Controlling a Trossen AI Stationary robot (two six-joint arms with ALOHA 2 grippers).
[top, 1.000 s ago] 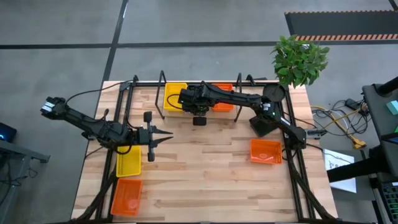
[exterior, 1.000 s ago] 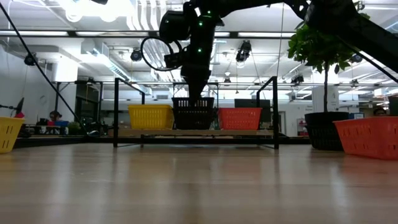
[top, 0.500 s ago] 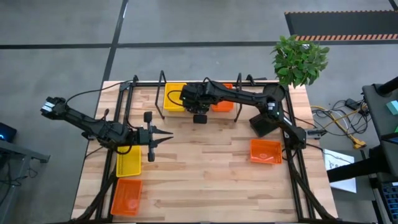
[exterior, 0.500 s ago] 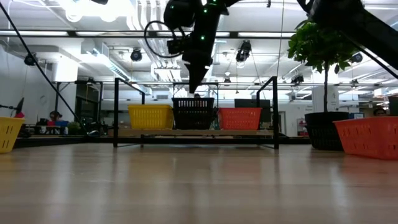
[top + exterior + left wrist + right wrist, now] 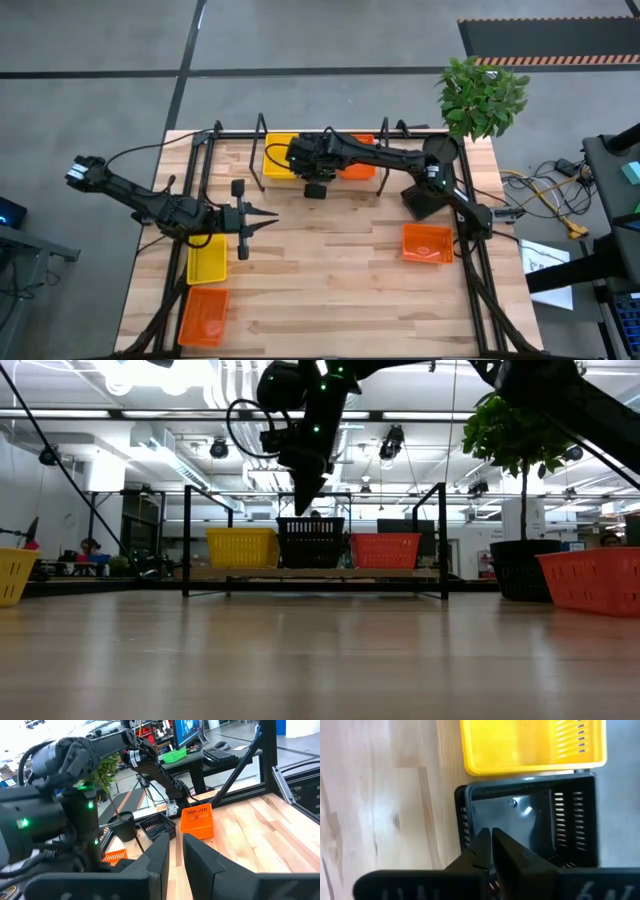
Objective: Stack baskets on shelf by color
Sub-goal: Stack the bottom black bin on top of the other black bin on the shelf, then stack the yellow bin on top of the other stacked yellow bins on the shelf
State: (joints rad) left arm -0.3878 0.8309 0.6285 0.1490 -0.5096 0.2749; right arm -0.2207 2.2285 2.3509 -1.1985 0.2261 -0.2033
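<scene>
On the shelf (image 5: 441, 540) at the table's far edge stand a yellow basket (image 5: 241, 547), a black basket (image 5: 311, 542) and an orange basket (image 5: 385, 549), side by side on their bottoms. My right gripper (image 5: 298, 506) hangs shut just above the black basket (image 5: 535, 815), slanting down and clear of it. My left gripper (image 5: 270, 217) waits level over the table's left half, its fingers a narrow gap apart (image 5: 176, 851) with nothing between them. In the high view the right arm hides the black basket on the shelf.
A yellow basket (image 5: 207, 258) and an orange basket (image 5: 203, 316) lie at the near left. Another orange basket (image 5: 427, 243) and a black basket (image 5: 156, 826) lie at the right. A potted plant (image 5: 480, 95) stands at the far right corner. Bare wood fills the table's middle.
My right gripper has risen out of the black basket on the shelf and now hangs just above its rim, and its fingers have shut. The black basket stays in place between the yellow and the orange one.
</scene>
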